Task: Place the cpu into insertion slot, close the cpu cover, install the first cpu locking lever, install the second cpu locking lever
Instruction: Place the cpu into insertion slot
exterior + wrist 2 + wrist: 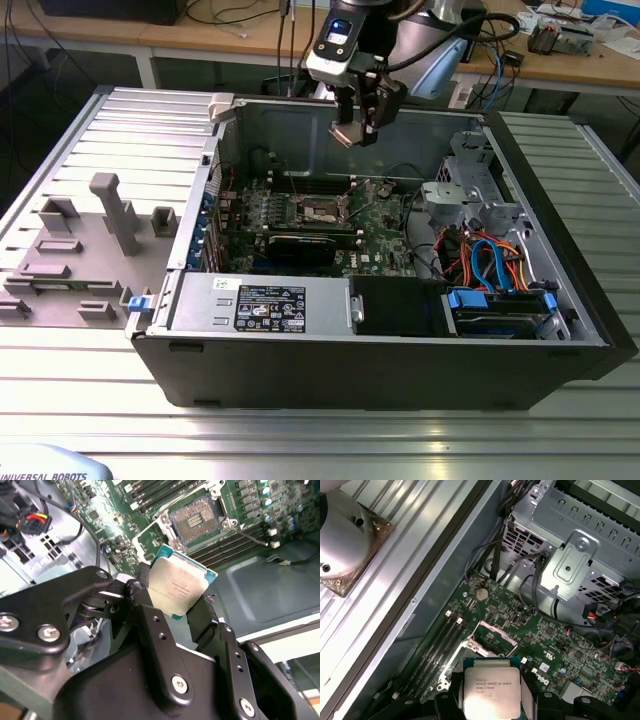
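The gripper (175, 597) pinches the cpu (182, 585) by two opposite edges — held aloft at the upper centre of the exterior view, above the uncovered insertion slot (320, 210) mid-frame — inside the open computer case (400, 370).

Bright even overhead light, glare on the metal table (300, 440) at the exterior view's six o'clock, computer case (350, 370) shadowed inside toward nine o'clock, sheen on the cpu (182, 587) in the second wrist view
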`<state>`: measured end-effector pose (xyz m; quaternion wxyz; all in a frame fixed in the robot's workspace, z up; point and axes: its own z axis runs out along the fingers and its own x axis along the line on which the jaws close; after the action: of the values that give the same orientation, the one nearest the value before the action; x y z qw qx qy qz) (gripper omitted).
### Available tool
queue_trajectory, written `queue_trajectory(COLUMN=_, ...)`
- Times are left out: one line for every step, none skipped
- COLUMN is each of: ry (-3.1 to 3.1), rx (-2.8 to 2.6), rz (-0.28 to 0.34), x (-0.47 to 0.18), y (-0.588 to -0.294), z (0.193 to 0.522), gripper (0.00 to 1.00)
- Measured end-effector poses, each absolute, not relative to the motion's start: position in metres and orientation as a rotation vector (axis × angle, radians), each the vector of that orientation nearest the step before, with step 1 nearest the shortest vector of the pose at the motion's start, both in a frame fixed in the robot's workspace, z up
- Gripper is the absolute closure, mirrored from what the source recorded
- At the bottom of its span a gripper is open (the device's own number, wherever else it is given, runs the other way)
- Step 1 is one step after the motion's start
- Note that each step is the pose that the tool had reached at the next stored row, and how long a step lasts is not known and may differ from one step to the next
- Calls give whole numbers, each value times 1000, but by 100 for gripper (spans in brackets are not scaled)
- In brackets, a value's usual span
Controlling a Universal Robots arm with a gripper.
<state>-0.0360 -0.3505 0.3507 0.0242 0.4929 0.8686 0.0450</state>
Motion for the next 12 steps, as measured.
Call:
queue_trajectory(ry=2672, rx=1551, rz=138, x=-36, y=-350, z=348, gripper=46)
queue_trajectory(ry=2663, rx=1565, rz=138, x=-36, y=-350, z=346, gripper=46)
queue_trajectory(ry=2654, rx=1579, rz=137, x=-36, y=-350, z=344, gripper=46)
queue_trajectory(ry=2646, rx=1592, rz=137, x=-36, y=-350, z=343, gripper=46)
queue_trajectory(ry=2636, rx=1607, rz=136, x=-36, y=-350, z=341, gripper=46)
queue_trajectory(ry=2625, rx=1625, rz=136, x=-36, y=-350, z=339, gripper=46)
queue_trajectory(ry=2613, rx=1642, rz=135, x=-36, y=-350, z=338, gripper=46)
queue_trajectory(ry=2604, rx=1659, rz=133, x=-36, y=-350, z=338, gripper=46)
queue_trajectory(ry=2595, rx=1674, rz=131, x=-36, y=-350, z=337, gripper=46)
queue_trajectory(ry=2587, rx=1690, rz=128, x=-36, y=-350, z=336, gripper=46)
queue_trajectory(ry=2582, rx=1708, rz=123, x=-36, y=-350, z=335, gripper=46)
queue_trajectory(ry=2580, rx=1719, rz=118, x=-36, y=-350, z=335, gripper=46)
